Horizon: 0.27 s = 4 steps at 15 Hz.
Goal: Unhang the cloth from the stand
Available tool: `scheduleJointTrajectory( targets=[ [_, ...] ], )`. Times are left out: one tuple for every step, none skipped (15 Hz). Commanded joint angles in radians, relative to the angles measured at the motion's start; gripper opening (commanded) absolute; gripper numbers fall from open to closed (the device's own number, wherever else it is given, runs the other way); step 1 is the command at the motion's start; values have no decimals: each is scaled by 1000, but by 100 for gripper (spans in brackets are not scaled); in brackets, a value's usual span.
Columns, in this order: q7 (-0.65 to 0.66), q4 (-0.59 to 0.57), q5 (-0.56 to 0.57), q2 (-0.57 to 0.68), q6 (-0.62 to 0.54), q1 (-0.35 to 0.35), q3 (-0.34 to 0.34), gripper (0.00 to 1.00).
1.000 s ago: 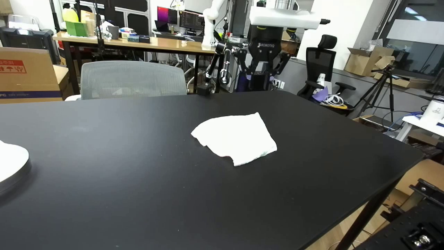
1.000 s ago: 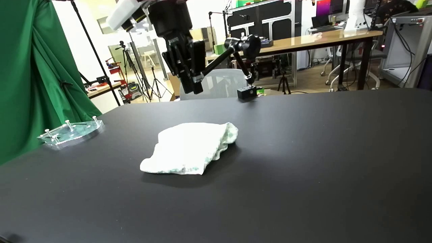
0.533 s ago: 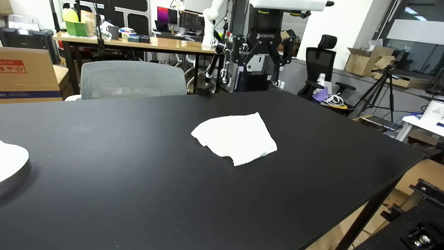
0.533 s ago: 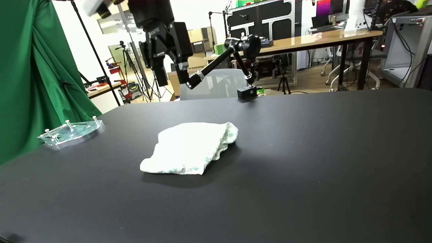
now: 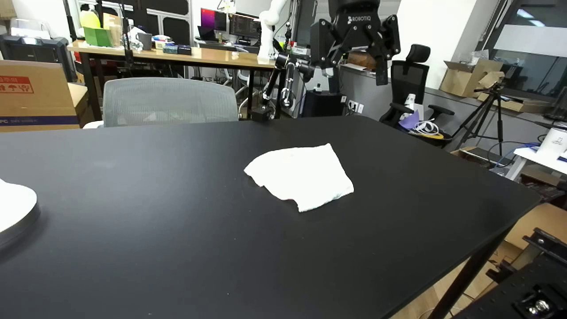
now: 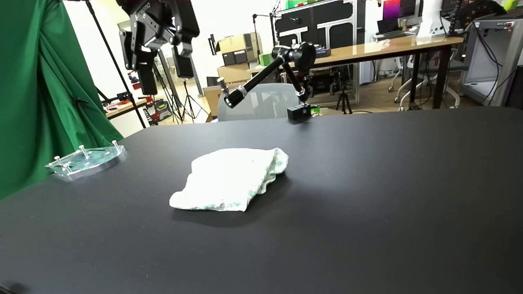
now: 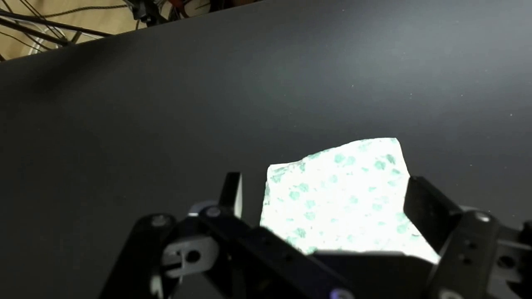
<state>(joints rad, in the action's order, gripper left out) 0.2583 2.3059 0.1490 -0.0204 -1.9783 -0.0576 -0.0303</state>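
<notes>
The cloth (image 5: pixel 303 177) lies loosely folded on the black table in both exterior views, white with pale green spots in the wrist view (image 7: pixel 341 195). High above the tabletop, my gripper (image 6: pixel 166 81) stands wide open, its fingers apart with nothing between them. From the wrist camera, the cloth shows below and beyond the gap of the gripper (image 7: pixel 324 180); it is not touched. What looks like the stand (image 6: pixel 265 75), dark jointed rods on a small black block, rises at the table's far edge with no cloth on it.
A clear plate with upright bolts (image 6: pixel 88 161) sits near the table's edge by the green curtain (image 6: pixel 45 90). A white round object (image 5: pixel 15 206) is partly in frame on the table (image 5: pixel 155 248). A grey chair (image 5: pixel 170 102) backs onto the far edge.
My gripper has opened from nearly closed to wide and risen away from the stand, up and left in an exterior view. The cloth has stayed where it lies.
</notes>
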Motion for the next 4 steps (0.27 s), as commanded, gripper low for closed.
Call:
scheduleJointTrajectory(
  targets=[
    [9, 13, 5, -44, 26, 9, -5, 100],
    [11, 8, -1, -42, 30, 12, -3, 100],
    [14, 5, -3, -40, 33, 14, -2, 100],
    [16, -3, -17, -32, 46, 18, 0, 100]
  ],
)
